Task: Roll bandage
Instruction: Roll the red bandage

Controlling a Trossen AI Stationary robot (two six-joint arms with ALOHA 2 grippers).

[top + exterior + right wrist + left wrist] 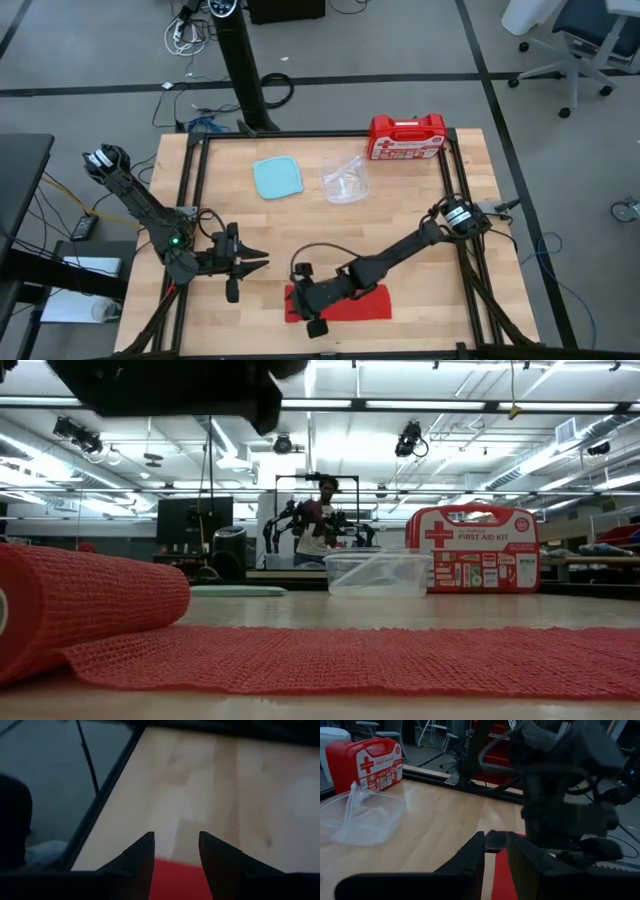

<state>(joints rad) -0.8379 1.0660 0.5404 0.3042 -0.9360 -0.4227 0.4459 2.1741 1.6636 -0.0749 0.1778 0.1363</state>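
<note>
Down near the front edge of the light wooden table: bright red, soft woven cloth bandage, lying lengthwise along that edge. Partly rolled, by the low view: a thick roll at its left end, the rest stretched out flat on the wood towards the right.

Right gripper over that left end of the bandage, arm reaching in from the right side of the table. Two dark fingers set apart in its wrist view, bare wood showing between the tips, red cloth just below them. Released, nothing clamped between them. No contact with the cloth.

Left gripper just beside, to the left of the bandage and a little farther back, pointing towards the right arm. Fingers parted with a narrow gap, nothing between them, clear of the cloth.

Towards the back of the table, well apart from the bandage: pale blue square plastic lid, clear plastic tub beside it, and hard red plastic first-aid case with white label standing at the rear edge.
</note>
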